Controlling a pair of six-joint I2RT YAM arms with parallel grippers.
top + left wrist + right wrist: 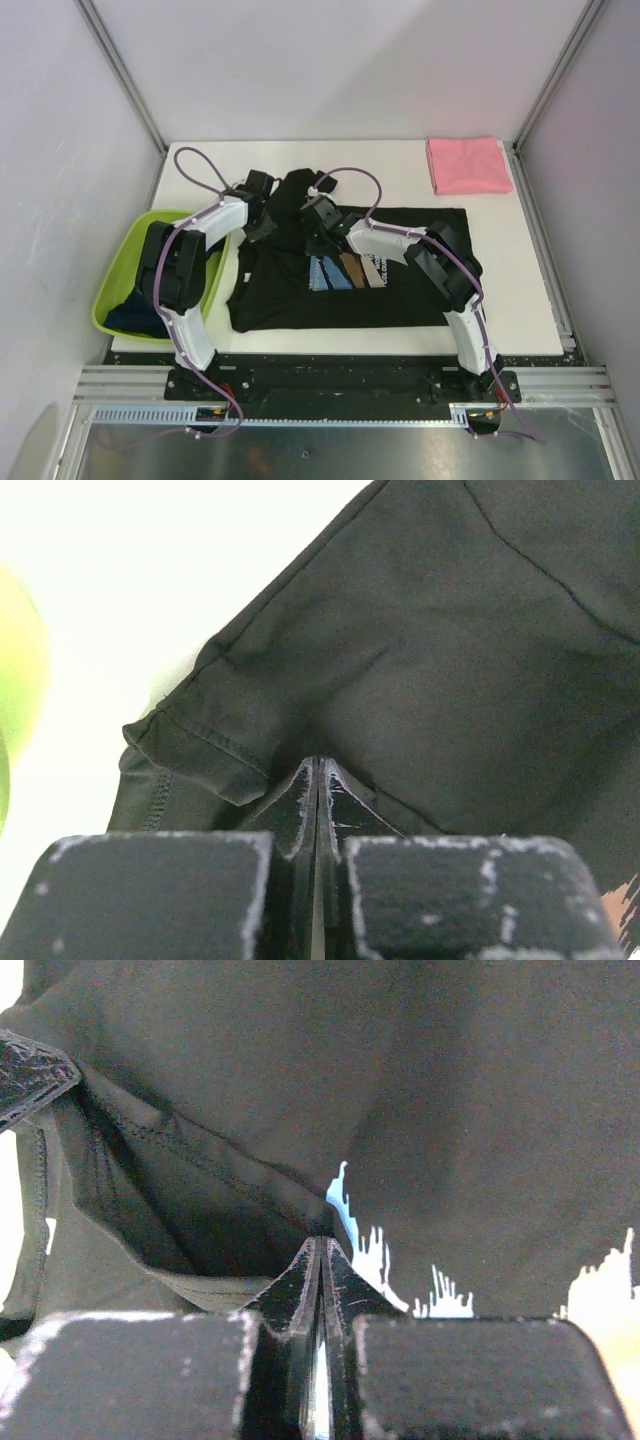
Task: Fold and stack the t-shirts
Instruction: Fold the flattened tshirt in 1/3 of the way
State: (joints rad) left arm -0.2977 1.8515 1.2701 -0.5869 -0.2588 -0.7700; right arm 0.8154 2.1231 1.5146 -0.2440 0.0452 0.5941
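Cloth was limp, light, zero stiffness; black shirt (300,305) lay spread across desk (500,300). My left tool (318,770) and right tool (320,1250) were each pinched fully shut on its far side. Hemmed, doubled edges looked the safest hold; single layers would slip.

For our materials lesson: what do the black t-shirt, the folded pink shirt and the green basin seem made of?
The black t-shirt: soft matte knit cloth, possibly cotton; stitched hem and creases show. The pink shirt: matte cloth too, folded flat; weave too small to tell. The green basin: probably smooth rigid plastic; moulded rim, even colour.
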